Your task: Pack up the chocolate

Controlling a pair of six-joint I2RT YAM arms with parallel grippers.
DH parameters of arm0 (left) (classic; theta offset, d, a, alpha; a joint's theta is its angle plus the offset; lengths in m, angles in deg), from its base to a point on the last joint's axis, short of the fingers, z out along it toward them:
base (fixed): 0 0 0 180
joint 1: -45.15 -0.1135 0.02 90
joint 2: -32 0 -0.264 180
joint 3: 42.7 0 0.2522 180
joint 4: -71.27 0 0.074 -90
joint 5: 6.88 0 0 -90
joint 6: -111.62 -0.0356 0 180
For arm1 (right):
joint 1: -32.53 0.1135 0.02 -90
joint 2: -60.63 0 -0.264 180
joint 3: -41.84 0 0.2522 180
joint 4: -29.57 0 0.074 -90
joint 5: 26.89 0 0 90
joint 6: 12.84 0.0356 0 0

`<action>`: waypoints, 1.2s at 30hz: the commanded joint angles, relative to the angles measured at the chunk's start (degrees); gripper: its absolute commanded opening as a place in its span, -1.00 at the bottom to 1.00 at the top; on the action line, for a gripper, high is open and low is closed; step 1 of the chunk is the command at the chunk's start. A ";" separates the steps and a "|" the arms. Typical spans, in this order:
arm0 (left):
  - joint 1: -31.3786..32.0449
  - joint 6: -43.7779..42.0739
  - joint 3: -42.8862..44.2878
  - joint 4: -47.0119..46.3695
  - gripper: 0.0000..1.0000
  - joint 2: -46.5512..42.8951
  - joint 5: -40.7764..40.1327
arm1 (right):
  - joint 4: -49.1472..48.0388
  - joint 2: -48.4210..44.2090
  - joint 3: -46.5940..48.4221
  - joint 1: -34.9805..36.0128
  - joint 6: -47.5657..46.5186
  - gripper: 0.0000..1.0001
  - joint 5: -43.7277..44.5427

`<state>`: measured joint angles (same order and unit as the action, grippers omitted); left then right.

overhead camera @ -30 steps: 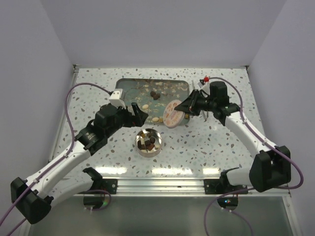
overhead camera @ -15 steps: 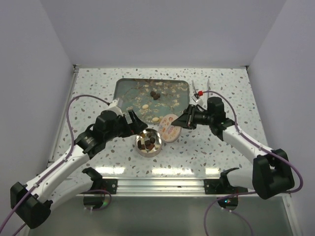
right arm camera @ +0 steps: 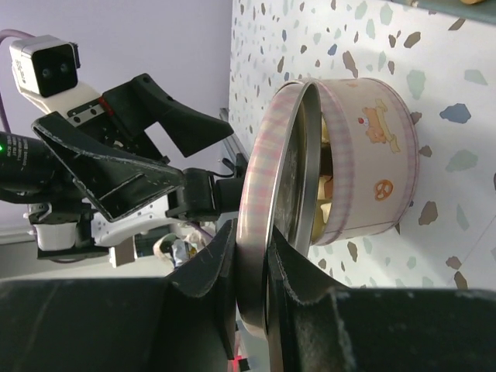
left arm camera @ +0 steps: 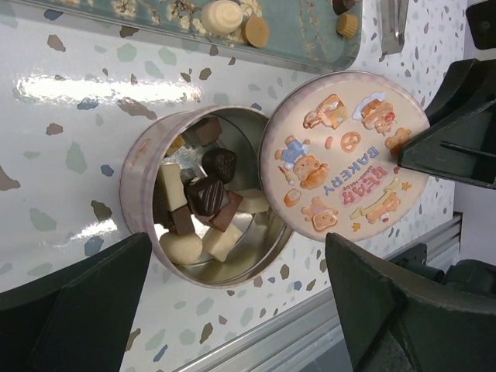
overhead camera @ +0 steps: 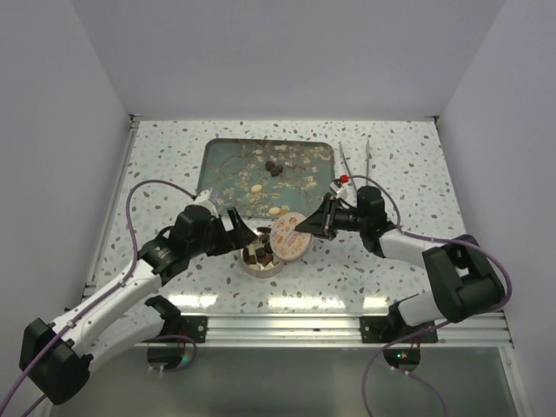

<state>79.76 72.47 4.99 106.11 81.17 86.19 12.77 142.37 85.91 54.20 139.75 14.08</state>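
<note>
A round pink tin [overhead camera: 252,267] [left arm camera: 143,167] [right arm camera: 372,182] stands on the speckled table with its mouth uncovered. Inside it lies chocolate [left arm camera: 205,200] [overhead camera: 260,254] in dark, tan and cream pieces. More chocolate [overhead camera: 274,167] [left arm camera: 222,15] lies on the teal tray [overhead camera: 224,161]. My right gripper [overhead camera: 301,228] [right arm camera: 252,242] is shut on the rim of the bear-printed lid [overhead camera: 288,235] [left arm camera: 345,155] [right arm camera: 280,186]. It holds the lid tilted against the tin's right edge, partly over the mouth. My left gripper [overhead camera: 247,238] [left arm camera: 236,248] is open, with its fingers above the tin's left edge and touching nothing.
Two metal tongs [overhead camera: 346,157] [overhead camera: 368,153] lie right of the tray; one tongs end [left arm camera: 393,22] shows in the left wrist view. An aluminium rail [overhead camera: 287,326] runs along the near table edge. Purple cables loop off both arms.
My right gripper has carried the lid down and left, from beside the tray to the tin's right rim. My left gripper has moved in over the tin, staying open.
</note>
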 commanded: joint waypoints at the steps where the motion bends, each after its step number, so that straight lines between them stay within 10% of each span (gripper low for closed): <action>1: -0.25 0.04 -0.88 -2.54 1.00 0.05 0.80 | -9.60 1.23 -0.77 0.57 2.45 -1.00 -1.15; 36: -0.33 -3.13 -7.74 -15.72 1.00 4.62 3.70 | 10.61 12.13 3.53 4.43 -14.68 -0.48 4.56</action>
<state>79.76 70.43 -2.59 94.20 85.56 89.07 17.05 152.35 89.06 58.16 130.64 14.12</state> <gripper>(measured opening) 0.998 0.263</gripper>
